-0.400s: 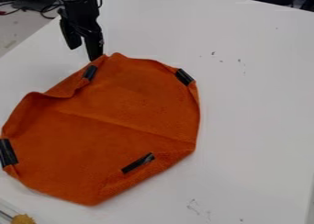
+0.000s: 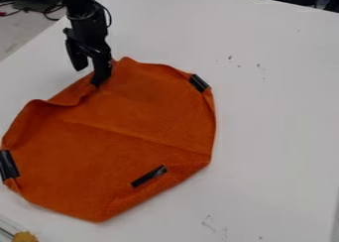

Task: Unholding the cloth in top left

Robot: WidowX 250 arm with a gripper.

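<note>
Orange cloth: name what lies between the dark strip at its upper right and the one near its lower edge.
In the camera view, just the cloth itself, with a crease crossing it, lies between the upper-right strip and the lower strip.

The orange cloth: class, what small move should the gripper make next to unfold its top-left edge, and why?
Probably the gripper should move further in over the top-left edge of the orange cloth: its fingers stand apart, one over that folded edge, the other beyond it over the white table.
</note>
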